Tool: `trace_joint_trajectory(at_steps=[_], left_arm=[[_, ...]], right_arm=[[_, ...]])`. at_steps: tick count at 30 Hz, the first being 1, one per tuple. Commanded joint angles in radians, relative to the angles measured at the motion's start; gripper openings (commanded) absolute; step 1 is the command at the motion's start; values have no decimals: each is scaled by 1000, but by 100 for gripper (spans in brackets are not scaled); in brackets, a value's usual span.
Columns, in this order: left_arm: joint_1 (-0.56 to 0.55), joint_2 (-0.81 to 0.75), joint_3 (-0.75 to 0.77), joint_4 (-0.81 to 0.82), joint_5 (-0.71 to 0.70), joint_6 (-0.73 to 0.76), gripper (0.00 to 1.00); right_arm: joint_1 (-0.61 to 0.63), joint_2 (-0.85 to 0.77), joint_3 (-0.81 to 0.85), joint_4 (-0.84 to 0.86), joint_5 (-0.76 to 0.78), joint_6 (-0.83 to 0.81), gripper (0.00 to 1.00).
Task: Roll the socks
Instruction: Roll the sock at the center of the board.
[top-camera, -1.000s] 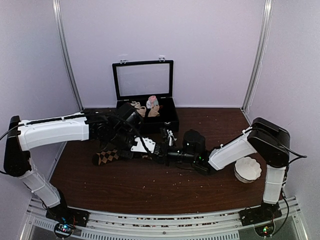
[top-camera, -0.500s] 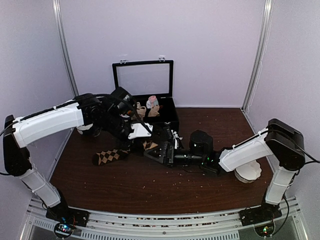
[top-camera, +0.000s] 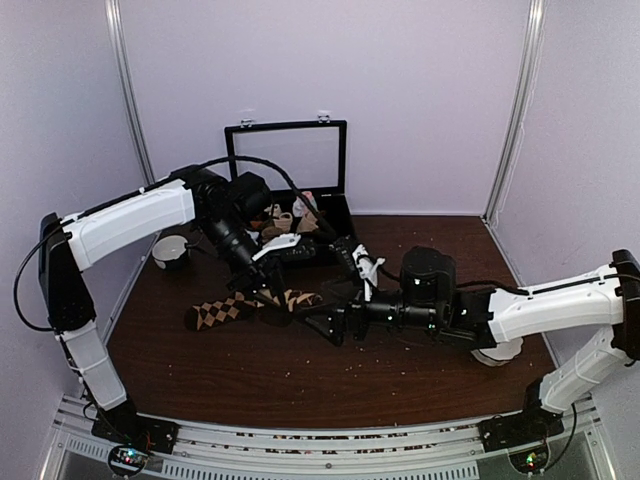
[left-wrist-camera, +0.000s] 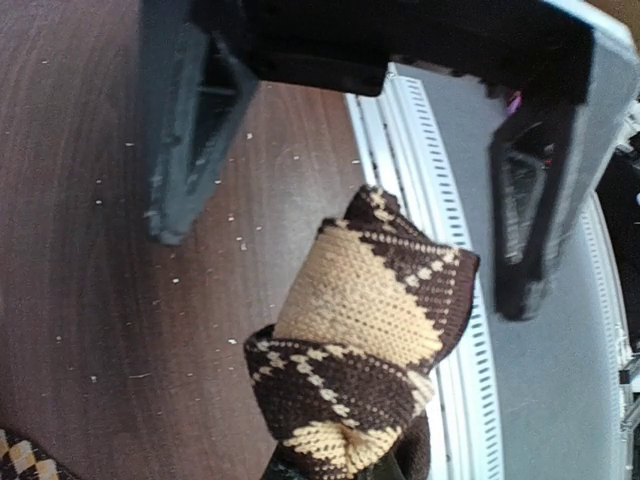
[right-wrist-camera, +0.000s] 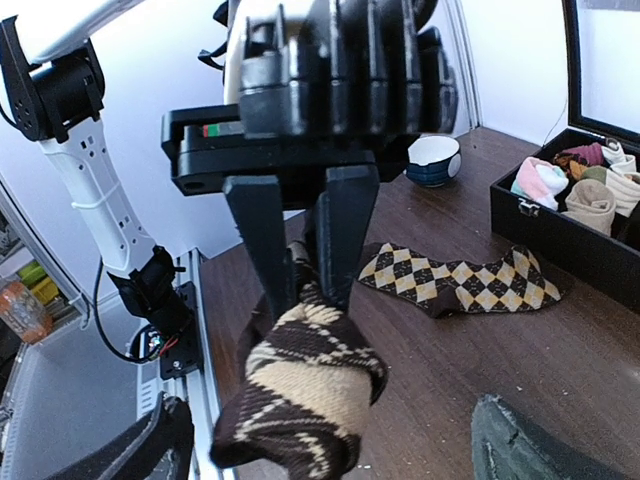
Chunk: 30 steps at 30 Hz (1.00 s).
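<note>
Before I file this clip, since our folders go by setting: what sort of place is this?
Most likely a robotics lab test cell, not a home: bare pale walls with metal corner posts, two arms bolted on a rail at the table edge, and a staged black case of sock rolls.

socks (left-wrist-camera: 365, 330): were dark brown, with tan argyle diamonds
tabletop (top-camera: 300, 375): was dark reddish-brown, wood-grained
case (top-camera: 335, 245): was black
bowl (right-wrist-camera: 435, 160): was dark blue outside, white inside
arms (top-camera: 130, 220): were white and black
</note>
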<state>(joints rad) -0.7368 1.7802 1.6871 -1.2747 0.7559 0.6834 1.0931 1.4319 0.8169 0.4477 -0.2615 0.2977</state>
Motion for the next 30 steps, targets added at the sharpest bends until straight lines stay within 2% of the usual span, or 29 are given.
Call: trace_joint_trajectory(at_steps=[1,7,9,12,15,20,23,25,30], left_arm=[[-1,11,49,-64,86,16,0],[-1,21,63,-88,108,24,0],[-2,30,66,-103,112,33,0],[-1,34,64,-110,103,43,0],[-1,29,62,-109,86,46,0],[-6,8,57,-86,45,31,0],[-27,-27,29,-6,-15,-26,2],[-50,-51,3,61,-83,-66,17],[-107,-109,-85,181,-255,-78,39]], right_arm=[[-3,31,82,-134,-22,-109,94],[-4,87,119,-107,-37,-82,81],[-6,108,128,-75,-69,-65,67],[-20,144,141,-34,-127,-18,36],[-37,161,122,44,-151,55,19],[-41,165,116,63,-79,133,11],[-41,185,145,47,-55,216,9],[-43,197,140,81,-39,286,9],[-63,254,88,307,-90,507,9]])
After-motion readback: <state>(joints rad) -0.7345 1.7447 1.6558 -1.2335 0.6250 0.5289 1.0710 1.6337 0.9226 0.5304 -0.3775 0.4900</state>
